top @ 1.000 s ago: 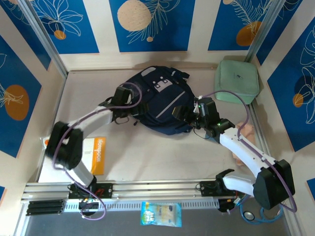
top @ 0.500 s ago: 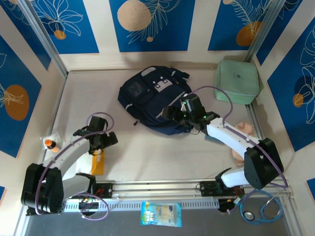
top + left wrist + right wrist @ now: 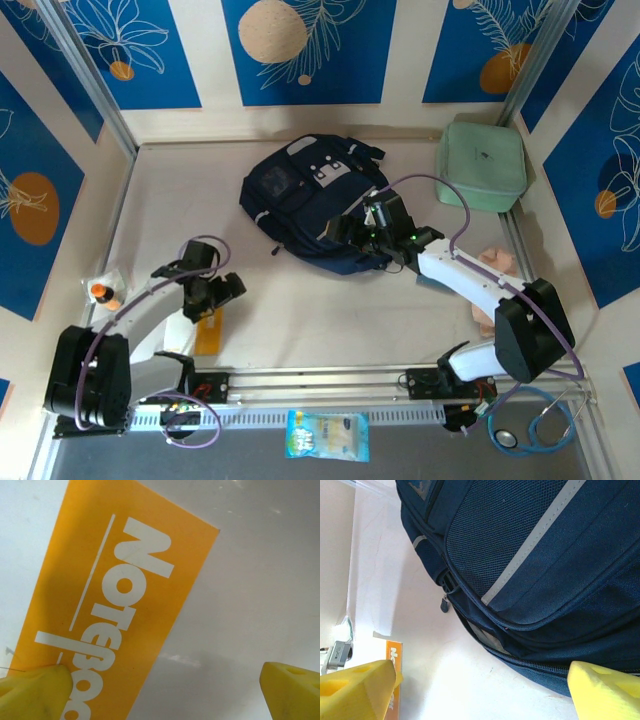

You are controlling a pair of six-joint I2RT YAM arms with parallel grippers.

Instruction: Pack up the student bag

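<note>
An orange notebook (image 3: pixel 207 336) lies near-left, a green zip case (image 3: pixel 481 164) far-right.

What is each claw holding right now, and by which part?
Nothing is held. The left claw hangs open over the edge of the orange notebook; the right claw stands open beside the student bag, not gripping it.

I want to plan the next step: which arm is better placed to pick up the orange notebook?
Left. The left hand is open right over the notebook, with one finger above its cover. The right hand is open beside the bag, farther from the notebook.
</note>
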